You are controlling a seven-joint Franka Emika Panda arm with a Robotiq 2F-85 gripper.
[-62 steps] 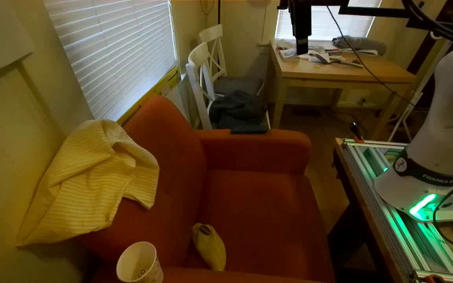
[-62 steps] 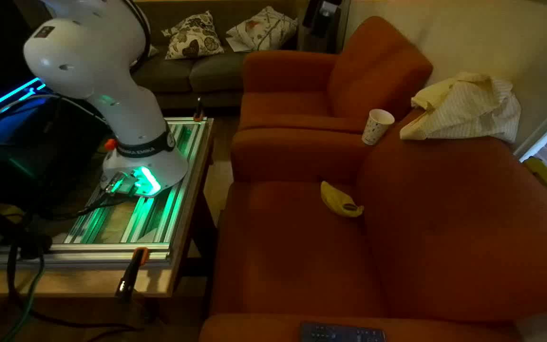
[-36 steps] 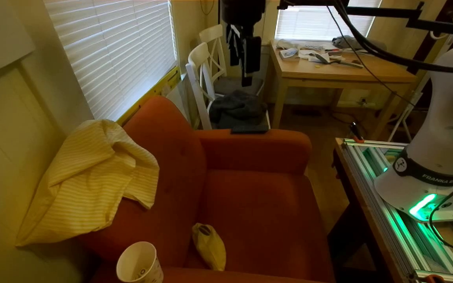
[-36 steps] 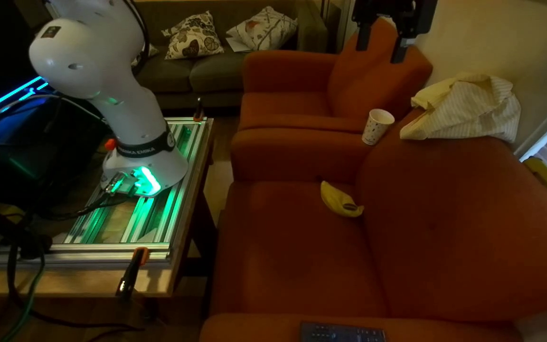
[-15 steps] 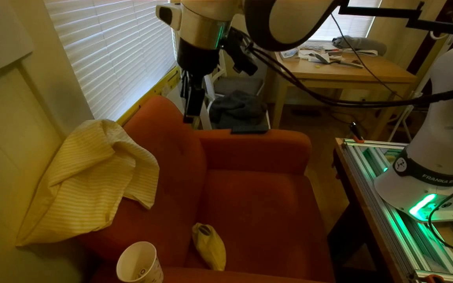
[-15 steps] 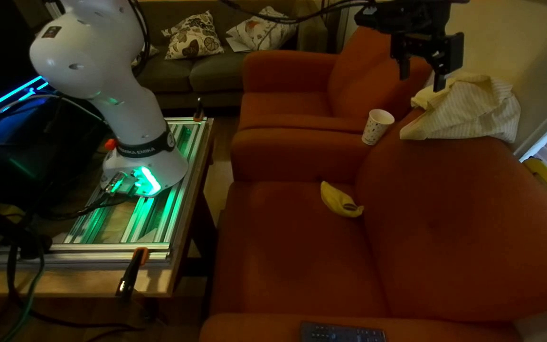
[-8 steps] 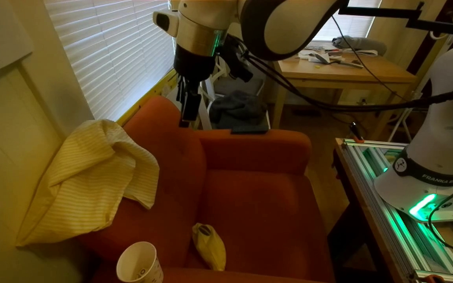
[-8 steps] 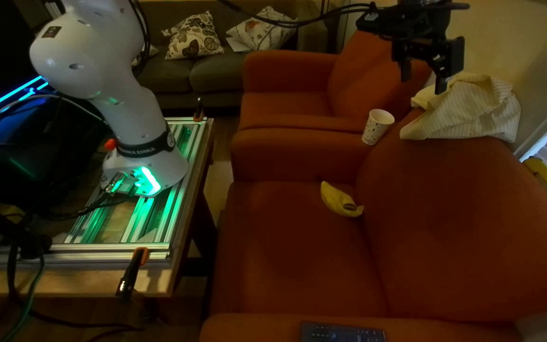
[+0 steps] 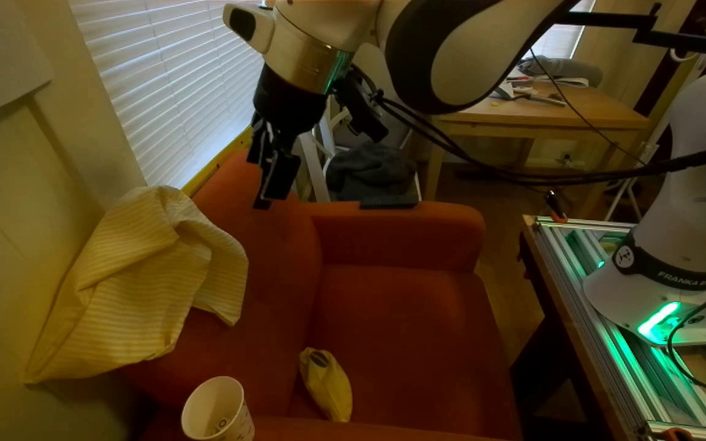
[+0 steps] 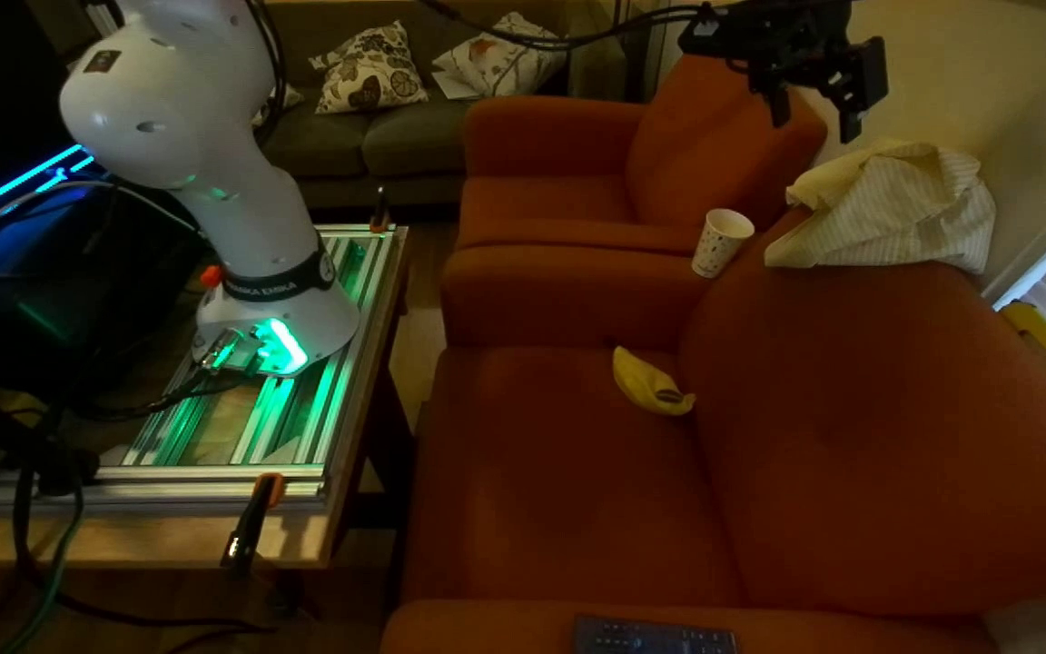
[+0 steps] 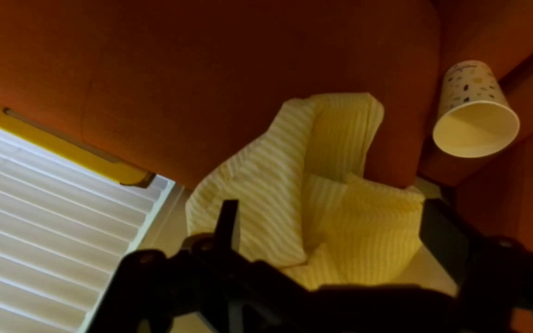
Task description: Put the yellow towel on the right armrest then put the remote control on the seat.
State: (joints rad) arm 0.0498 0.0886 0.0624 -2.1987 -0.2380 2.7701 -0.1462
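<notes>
At two o'clock in an exterior view: striped pale-yellow cloth towel; five o'clock: slim black remote control. Both outstanding. My black gripper: spread wide, empty.

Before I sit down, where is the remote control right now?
In an exterior view, the remote control lies at the bottom edge, right of centre, on the armrest across the seat from the speckled cup.

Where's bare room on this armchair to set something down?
Free: the seat between the banana and the armrest bearing the remote control; that armrest's front end; the opposite armrest, forward of the cup. Crowded: the seat's back corner at the banana, and the backrest where the yellow towel drapes.
</notes>
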